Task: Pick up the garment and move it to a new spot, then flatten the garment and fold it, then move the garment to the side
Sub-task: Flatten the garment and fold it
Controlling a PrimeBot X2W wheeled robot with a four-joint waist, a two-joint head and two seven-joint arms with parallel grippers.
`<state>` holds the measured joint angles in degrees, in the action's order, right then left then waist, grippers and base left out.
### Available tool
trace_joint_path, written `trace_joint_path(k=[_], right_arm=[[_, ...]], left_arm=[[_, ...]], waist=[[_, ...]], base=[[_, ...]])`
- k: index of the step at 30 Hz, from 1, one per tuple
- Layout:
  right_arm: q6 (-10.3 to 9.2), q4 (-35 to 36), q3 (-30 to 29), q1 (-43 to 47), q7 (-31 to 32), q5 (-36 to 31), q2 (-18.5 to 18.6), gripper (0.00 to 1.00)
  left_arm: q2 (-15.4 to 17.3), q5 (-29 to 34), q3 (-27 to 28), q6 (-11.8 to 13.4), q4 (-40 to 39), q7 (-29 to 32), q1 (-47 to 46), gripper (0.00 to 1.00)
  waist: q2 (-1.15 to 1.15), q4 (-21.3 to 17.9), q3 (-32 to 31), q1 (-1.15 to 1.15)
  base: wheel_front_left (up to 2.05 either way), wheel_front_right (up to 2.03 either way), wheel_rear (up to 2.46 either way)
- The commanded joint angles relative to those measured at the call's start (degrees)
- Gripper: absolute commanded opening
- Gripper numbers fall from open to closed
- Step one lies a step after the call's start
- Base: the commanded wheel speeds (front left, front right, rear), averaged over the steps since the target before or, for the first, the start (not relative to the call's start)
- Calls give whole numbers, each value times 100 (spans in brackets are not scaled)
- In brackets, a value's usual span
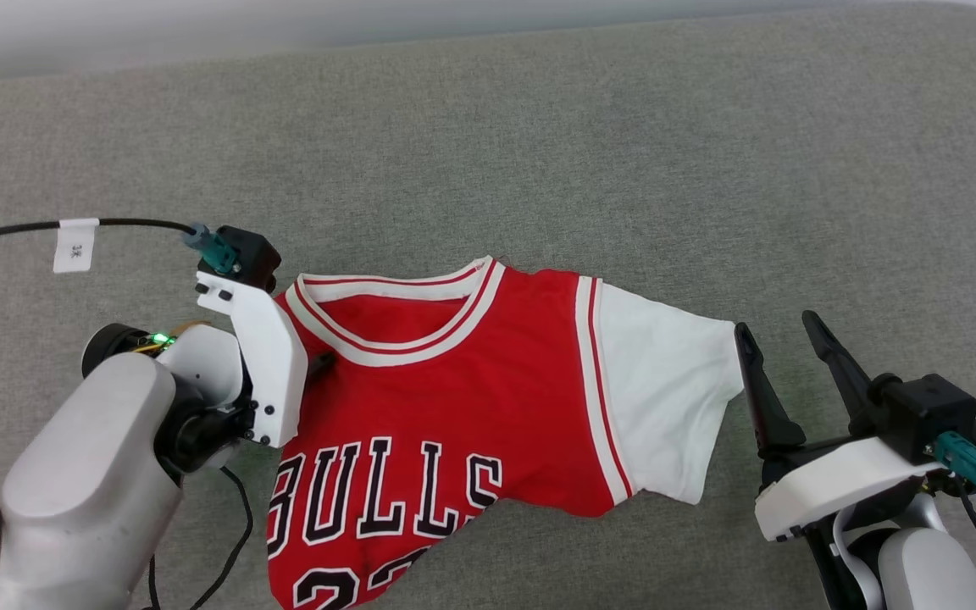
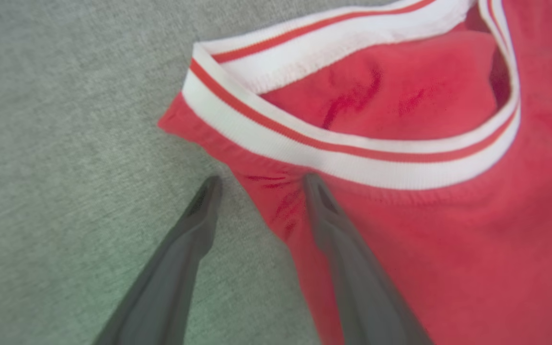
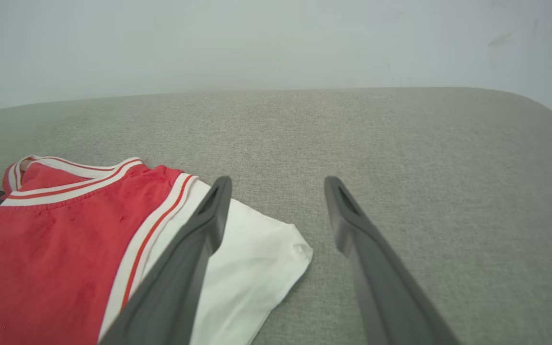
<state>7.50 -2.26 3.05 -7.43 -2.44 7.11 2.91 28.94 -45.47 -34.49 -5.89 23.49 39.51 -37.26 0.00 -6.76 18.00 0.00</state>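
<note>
On the grey cushion [image 1: 539, 127], the garment [image 1: 437, 398] is lying mostly smooth, partly folded under.
Left pincer [image 2: 261, 184] and right pincer [image 1: 776, 326] are hanging apart, empty.

I'm looking at a grey-green woven fabric cushion [image 1: 539, 127] with a rounded far corner. A red short-sleeved jersey [image 1: 454, 398] lies on it, lettering up, its white sleeve spread toward the robot's right.
</note>
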Motion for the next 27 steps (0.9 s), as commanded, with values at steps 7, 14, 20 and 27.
trace_joint_path(k=[7, 14, 20, 27], right_arm=[[-2, -186, -42, -33, -24, 9, -8, 100], [-2, -193, -91, 55, 29, -7, -5, 100], [-2, -147, -160, 159, 76, 9, -6, 100], [-2, -71, -168, 280, 122, 24, -5, 100]], left_arm=[[-121, 807, -56, 445, -299, -1182, -176, 0], [-371, 1386, -403, 690, -949, -1766, -22, 0], [-730, 1570, -1203, 538, -1475, -1783, 660, 0], [-988, 1444, -1667, 574, -1508, -1897, 1474, 0]], waist=[[0, 79, -334, 0], [0, 198, -670, 0], [0, 286, -878, 0], [0, 312, -1016, 0]], base=[[0, 0, 0], [0, 0, 0], [0, 0, 0], [0, 0, 0]])
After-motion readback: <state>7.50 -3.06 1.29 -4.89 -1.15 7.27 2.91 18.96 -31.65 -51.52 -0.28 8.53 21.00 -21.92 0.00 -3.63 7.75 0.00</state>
